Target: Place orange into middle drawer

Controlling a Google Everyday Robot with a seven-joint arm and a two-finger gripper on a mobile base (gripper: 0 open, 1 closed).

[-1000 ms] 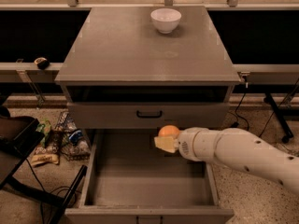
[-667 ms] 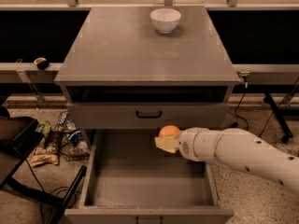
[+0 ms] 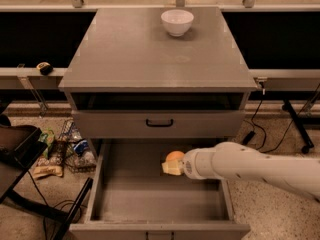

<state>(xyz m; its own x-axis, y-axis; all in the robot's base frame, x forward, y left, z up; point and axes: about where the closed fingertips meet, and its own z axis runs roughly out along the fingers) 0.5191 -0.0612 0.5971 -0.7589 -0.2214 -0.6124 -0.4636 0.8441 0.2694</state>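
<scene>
your gripper (image 3: 171, 166) reaches in from 3 o'clock over the open middle drawer (image 3: 150, 204), near the tray's back wall and a little right of its centre. its jaws pinch the orange (image 3: 175, 156), which shows at the gripper's 12 o'clock side, held over the tray just below the shut upper drawer front (image 3: 115, 125) with its black loop handle (image 3: 159, 123). the white bowl (image 3: 177, 22) sits well apart, at 12 o'clock on the cabinet's top surface (image 3: 125, 54).

A lab or test space: a plain grey drawer bench (image 3: 150, 59) on speckled floor (image 3: 270, 216), loose cables (image 3: 250, 133), a metal rail (image 3: 290, 79) behind, litter (image 3: 47, 170) alongside. The end effector (image 3: 171, 167) grips an orange (image 3: 175, 156) over the open drawer (image 3: 150, 204).
</scene>
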